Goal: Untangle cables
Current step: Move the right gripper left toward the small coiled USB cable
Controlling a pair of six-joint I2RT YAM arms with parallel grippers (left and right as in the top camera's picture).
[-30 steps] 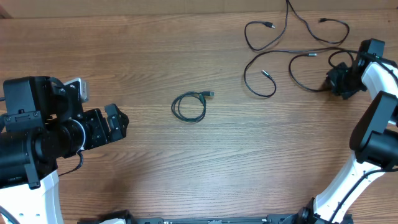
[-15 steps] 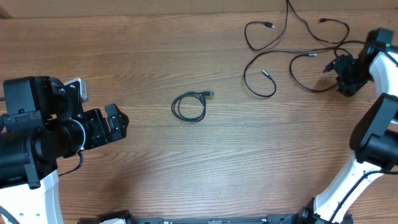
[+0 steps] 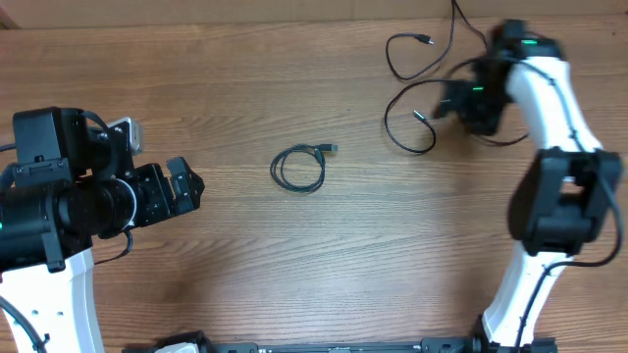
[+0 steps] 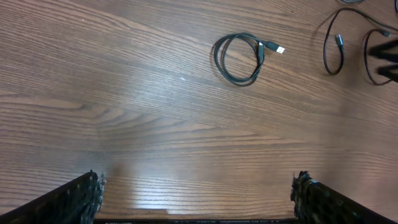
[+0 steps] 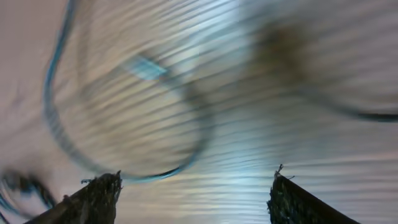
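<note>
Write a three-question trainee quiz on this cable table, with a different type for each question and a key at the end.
1. True or false: the coiled cable lies apart from the loose cables, touching none of them.
2. Pick one. The loose cables lie: A) under the left arm; B) on the far right part of the table, by the right arm; C) hanging off the near edge.
3. Fill the gap: the left tool is ___ and holds nothing.

Key: 1 true; 2 B; 3 open.
</note>
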